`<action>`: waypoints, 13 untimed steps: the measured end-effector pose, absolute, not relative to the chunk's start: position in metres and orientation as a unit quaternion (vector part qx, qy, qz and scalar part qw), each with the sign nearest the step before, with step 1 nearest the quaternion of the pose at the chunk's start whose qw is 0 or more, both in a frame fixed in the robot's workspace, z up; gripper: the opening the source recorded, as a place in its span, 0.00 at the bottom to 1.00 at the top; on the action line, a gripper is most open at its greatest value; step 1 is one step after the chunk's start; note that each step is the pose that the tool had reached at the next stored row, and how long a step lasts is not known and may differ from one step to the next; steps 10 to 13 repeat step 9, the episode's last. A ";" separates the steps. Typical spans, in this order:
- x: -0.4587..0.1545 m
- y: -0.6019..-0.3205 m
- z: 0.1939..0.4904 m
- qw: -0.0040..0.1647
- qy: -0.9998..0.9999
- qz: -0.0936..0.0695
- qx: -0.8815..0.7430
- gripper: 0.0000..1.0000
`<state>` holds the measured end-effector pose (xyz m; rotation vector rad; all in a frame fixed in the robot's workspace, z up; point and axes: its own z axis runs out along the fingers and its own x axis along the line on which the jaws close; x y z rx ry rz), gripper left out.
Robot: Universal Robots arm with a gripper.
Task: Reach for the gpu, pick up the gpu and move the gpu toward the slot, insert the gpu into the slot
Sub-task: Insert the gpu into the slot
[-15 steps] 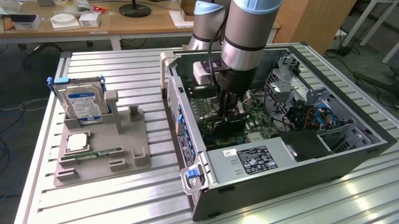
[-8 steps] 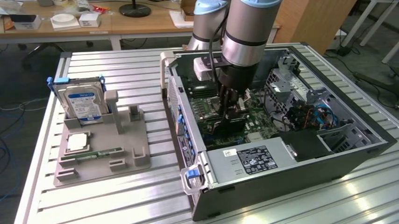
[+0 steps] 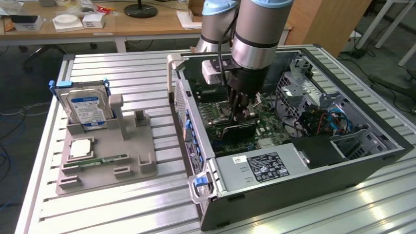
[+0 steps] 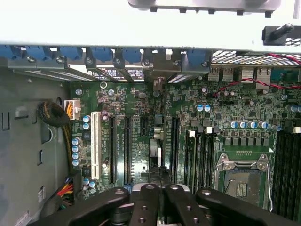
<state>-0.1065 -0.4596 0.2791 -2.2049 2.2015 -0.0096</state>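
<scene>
The gpu, a thin black card, stands on edge on the motherboard inside the open computer case. My gripper reaches down into the case from above, and its dark fingers meet on the card's upper edge. In the wrist view the gripper has its two inner fingers drawn close together. The card runs edge-on away from them as a narrow strip between long black connectors. The card covers the slot, which I cannot make out.
A grey fixture plate beside the case carries a hard drive with a blue label, a square chip and a green memory stick. A power supply, the processor socket and a cable bundle crowd the case.
</scene>
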 end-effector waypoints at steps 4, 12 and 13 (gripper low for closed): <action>-0.106 -0.460 0.279 0.013 0.706 -0.003 -0.708 0.10; -0.106 -0.460 0.279 0.013 0.706 -0.003 -0.708 0.10; -0.106 -0.460 0.279 0.013 0.706 -0.003 -0.708 0.10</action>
